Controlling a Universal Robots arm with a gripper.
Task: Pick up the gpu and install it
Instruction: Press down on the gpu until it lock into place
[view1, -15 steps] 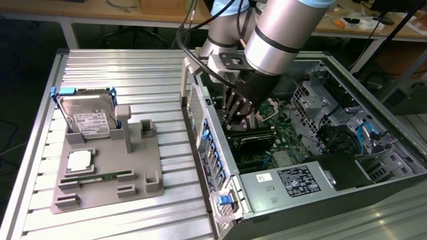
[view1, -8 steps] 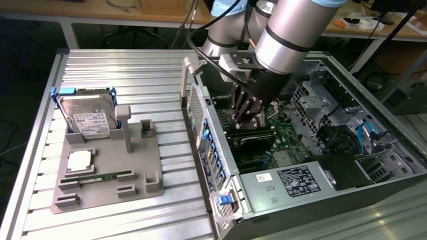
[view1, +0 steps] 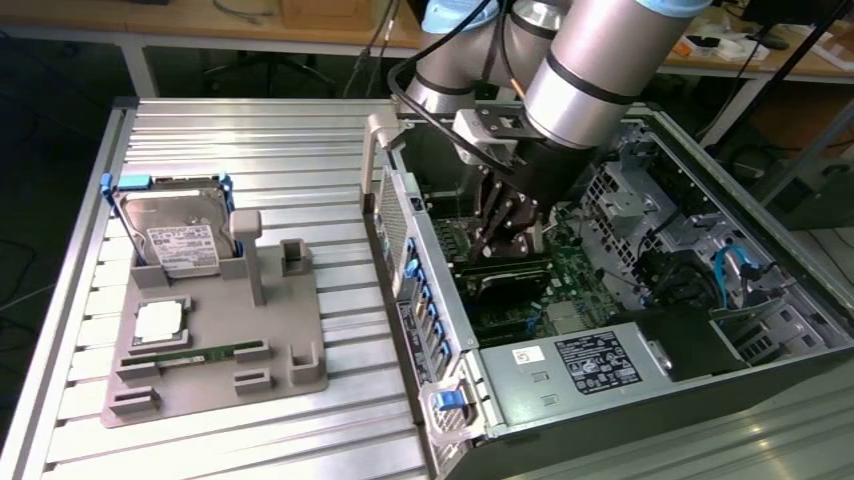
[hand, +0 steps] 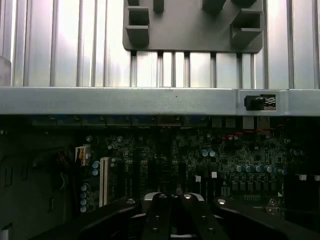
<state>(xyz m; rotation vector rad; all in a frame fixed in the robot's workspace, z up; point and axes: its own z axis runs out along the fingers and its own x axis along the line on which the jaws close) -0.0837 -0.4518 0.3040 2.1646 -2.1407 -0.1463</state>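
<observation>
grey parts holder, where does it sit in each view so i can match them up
Exterior view: the grey parts holder lies on the ribbed table toward the exterior view's left, beside the open computer case.
Wrist view: its edge shows beyond the case's silver wall, across from the motherboard.
Shared landmark: that silver wall, between holder and motherboard.

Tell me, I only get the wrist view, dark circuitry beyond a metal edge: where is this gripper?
Observer: The gripper hangs inside an open computer case, just above its motherboard.
Visitor: And the grey thing past the metal edge?
Observer: A grey holder tray on the ribbed table; a silver hard drive stands in a blue-framed slot at one end.
Visitor: Anything else on it?
Observer: A narrow green memory stick lies flat on it.
</observation>
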